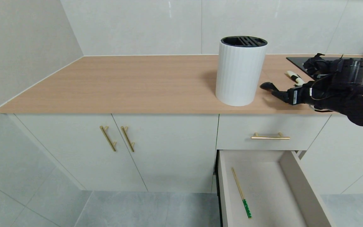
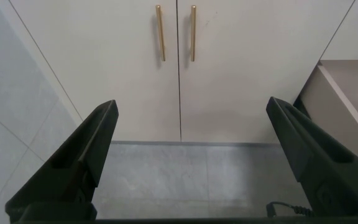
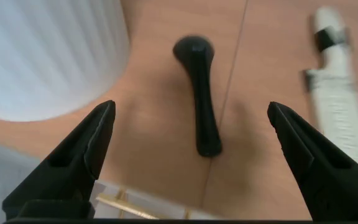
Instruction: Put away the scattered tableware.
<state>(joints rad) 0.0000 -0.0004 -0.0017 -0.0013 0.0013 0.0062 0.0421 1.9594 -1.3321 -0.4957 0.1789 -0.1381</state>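
Quick rundown of where you were at. Your right claw (image 3: 190, 107) was out over the right end of the tabletop (image 1: 121, 85), fingers spread wide and gripping nothing. From the wrist cam, a black utensil (image 3: 201, 93) lay flat on the wood in line with the gap between the fingers, rounded end pointing away from the claw. I couldn't tell if it was a spoon or something else. It was just beside the white ribbed holder (image 1: 240, 72), which stood upright on the tabletop with its black slotted top facing up.

On the far side of that utensil from the holder lay a white-handled piece (image 3: 334, 93) with black bands on it, also flat on the wood and close to the corner of the black cooktop (image 1: 298, 61). It looked like a knife, but the business end wasn't clear enough for me to call it.

Below the tabletop, the lower drawer (image 1: 298, 186) was pulled open, and a pair of green-tipped chopsticks (image 1: 240, 192) lay inside along its left wall, green ends toward you. The shallow drawer above it was closed, with its gold handle (image 1: 270, 137) facing out.

Your left claw (image 2: 191, 102) was hanging low in front of the cabinet doors (image 2: 229, 62), pointed at their two gold handles (image 2: 160, 34) and the grey floor (image 2: 166, 174). Its fingers were wide apart too, and it wasn't holding anything.
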